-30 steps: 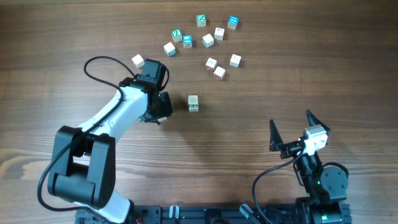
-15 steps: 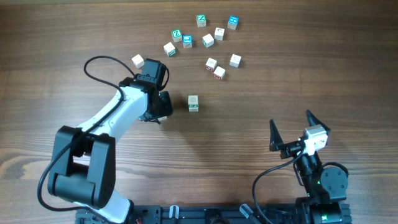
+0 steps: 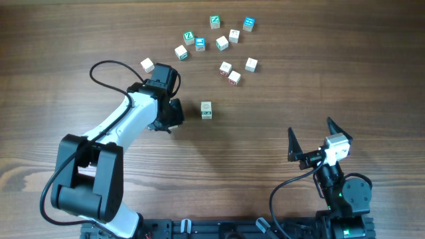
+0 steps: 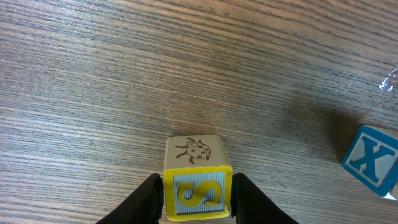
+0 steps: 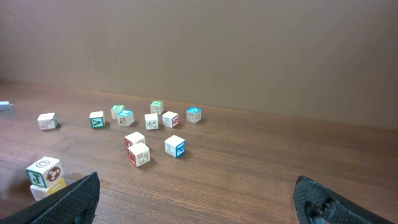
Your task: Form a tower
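The left gripper (image 3: 171, 114) pinches a pale wooden cube (image 4: 198, 190) tight between its fingers (image 4: 151, 200). The little tower (image 3: 206, 110) stands near the middle of the table (image 3: 279, 93), close to that gripper on its right, not touching. The right gripper (image 3: 310, 131) gapes wide, holding nothing.

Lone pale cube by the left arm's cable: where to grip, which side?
Probably two opposite side faces of the lone pale cube, straight down from above. It sits flat and alone, turned askew in the overhead view, so rotate the grasp to match.
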